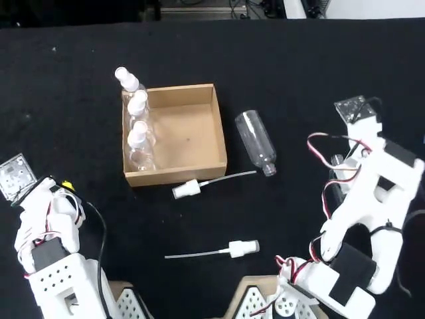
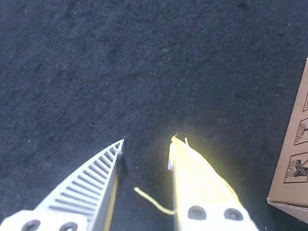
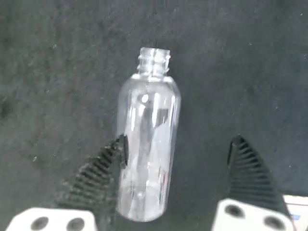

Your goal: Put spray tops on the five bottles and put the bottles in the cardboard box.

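Right gripper [image 3: 178,142] is held wide open astride an uncapped bottle [image 3: 149,139] lying on the surface, with nothing yet gripped. Left gripper [image 2: 147,139] is partly shut and empty near the cardboard box [image 1: 220,133]. Three capped bottles [image 1: 137,104] are stood along one box wall. A bare bottle [image 1: 255,143], judged a separate one, and two spray tops [image 1: 187,189] are left loose outside, so about half is judged done.

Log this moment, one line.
box: three capped bottles | table: uncapped bottle, two spray tops | left gripper: partly shut | right gripper: open over uncapped bottle
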Action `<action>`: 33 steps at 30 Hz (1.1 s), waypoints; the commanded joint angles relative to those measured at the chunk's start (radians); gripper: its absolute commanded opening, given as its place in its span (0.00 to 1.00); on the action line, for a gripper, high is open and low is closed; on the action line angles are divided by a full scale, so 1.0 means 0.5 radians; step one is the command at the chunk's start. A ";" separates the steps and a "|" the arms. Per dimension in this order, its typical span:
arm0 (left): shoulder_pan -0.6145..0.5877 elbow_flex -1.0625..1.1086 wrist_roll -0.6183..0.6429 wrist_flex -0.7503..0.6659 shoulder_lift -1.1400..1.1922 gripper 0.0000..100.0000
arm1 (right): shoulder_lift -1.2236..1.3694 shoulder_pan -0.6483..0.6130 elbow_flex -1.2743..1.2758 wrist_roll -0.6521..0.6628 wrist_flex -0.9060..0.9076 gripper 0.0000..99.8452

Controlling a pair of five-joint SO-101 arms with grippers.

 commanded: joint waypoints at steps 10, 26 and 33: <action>0.011 0.002 0.003 -0.040 -0.031 0.13 | 0.594 -0.028 -0.048 -0.025 -0.402 0.18; 0.014 -0.769 -0.316 0.359 -0.009 0.13 | -0.072 0.123 -0.566 -0.331 0.381 0.01; 0.149 -1.490 -0.540 0.813 -0.003 0.14 | -0.290 0.126 -0.560 -0.347 0.519 0.01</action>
